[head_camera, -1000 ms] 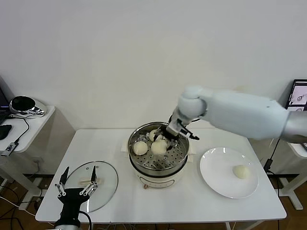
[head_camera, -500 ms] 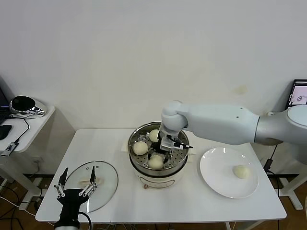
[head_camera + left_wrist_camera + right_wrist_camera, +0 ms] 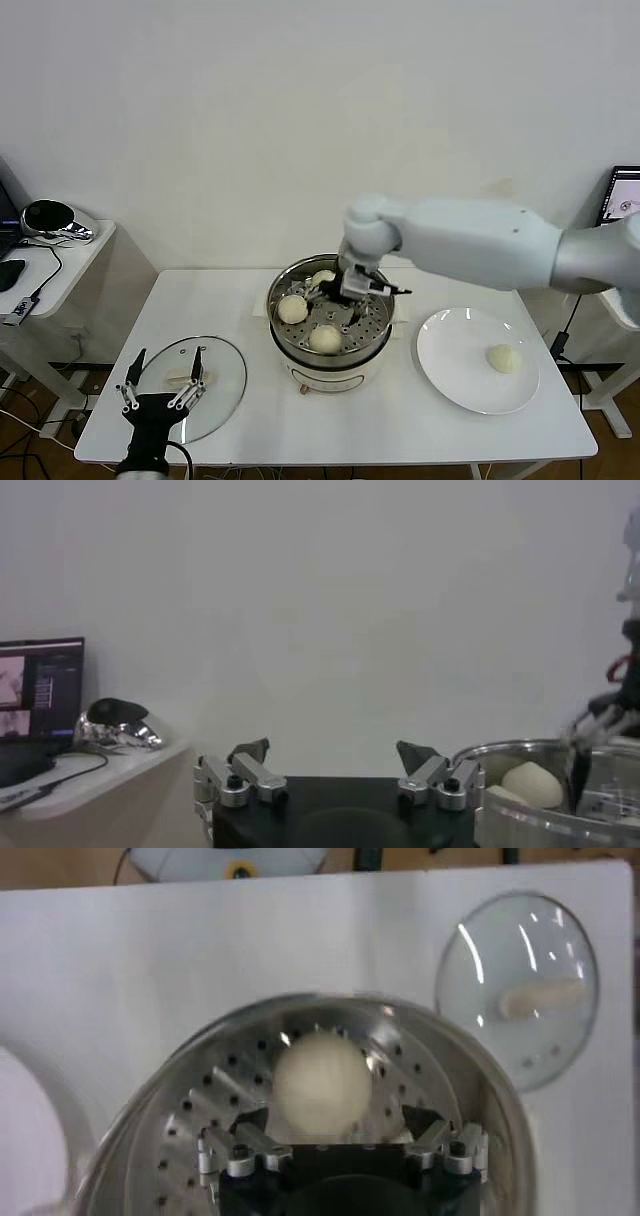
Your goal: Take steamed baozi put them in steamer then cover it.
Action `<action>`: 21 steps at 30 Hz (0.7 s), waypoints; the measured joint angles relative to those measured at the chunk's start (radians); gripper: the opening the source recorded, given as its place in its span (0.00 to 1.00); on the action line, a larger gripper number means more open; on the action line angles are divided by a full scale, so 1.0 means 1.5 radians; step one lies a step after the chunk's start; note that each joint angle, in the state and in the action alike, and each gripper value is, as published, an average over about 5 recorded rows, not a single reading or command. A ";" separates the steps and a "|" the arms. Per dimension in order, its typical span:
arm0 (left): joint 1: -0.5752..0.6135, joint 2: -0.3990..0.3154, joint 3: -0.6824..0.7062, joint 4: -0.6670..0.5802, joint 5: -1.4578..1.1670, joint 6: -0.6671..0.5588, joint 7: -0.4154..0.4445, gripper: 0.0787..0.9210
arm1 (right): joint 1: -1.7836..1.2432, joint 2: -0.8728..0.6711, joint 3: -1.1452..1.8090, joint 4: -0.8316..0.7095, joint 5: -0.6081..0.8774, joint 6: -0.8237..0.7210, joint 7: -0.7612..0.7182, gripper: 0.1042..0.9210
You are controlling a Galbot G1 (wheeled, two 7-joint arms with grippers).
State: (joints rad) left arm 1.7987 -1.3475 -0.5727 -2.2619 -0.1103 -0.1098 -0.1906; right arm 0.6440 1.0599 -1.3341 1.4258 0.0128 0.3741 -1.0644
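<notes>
The steamer (image 3: 375, 345) stands mid-table with three baozi on its tray: one at the front (image 3: 325, 339), one at the left (image 3: 292, 309), one at the back (image 3: 323, 278). A fourth baozi (image 3: 502, 358) lies on the white plate (image 3: 455, 350). My right gripper (image 3: 345, 290) hovers open and empty over the tray, just above the front baozi (image 3: 322, 1086), which lies free between and ahead of the jaws (image 3: 335, 1123). The glass cover (image 3: 215, 375) lies flat at the table's front left. My left gripper (image 3: 160, 388) is parked open at the cover's near edge.
The plate is right of the steamer. A side table (image 3: 60, 255) with a shiny object and cables stands at the far left. The left wrist view shows the steamer's rim (image 3: 530, 820) and a baozi (image 3: 530, 783) off to one side of the open left gripper (image 3: 333, 752).
The right gripper carried a baozi down to the front of the tray, let it go and lifted back up. The left arm has not moved.
</notes>
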 measured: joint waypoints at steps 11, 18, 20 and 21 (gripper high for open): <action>-0.012 0.015 0.011 0.012 -0.003 0.000 0.004 0.88 | 0.046 -0.185 -0.003 0.069 0.044 -0.193 -0.015 0.88; -0.017 0.024 0.014 0.018 -0.010 0.004 0.007 0.88 | 0.006 -0.311 0.020 0.092 0.040 -0.297 0.007 0.88; -0.020 0.026 0.014 0.022 -0.010 0.005 0.007 0.88 | -0.020 -0.343 0.035 0.091 0.031 -0.314 0.014 0.88; -0.021 0.026 0.014 0.023 -0.010 0.006 0.007 0.88 | -0.035 -0.357 0.045 0.089 0.026 -0.321 0.016 0.88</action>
State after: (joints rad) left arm 1.7673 -1.3084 -0.5513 -2.2268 -0.1253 -0.1012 -0.1805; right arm 0.5911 0.5248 -1.2668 1.5596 0.0511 -0.1067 -1.0401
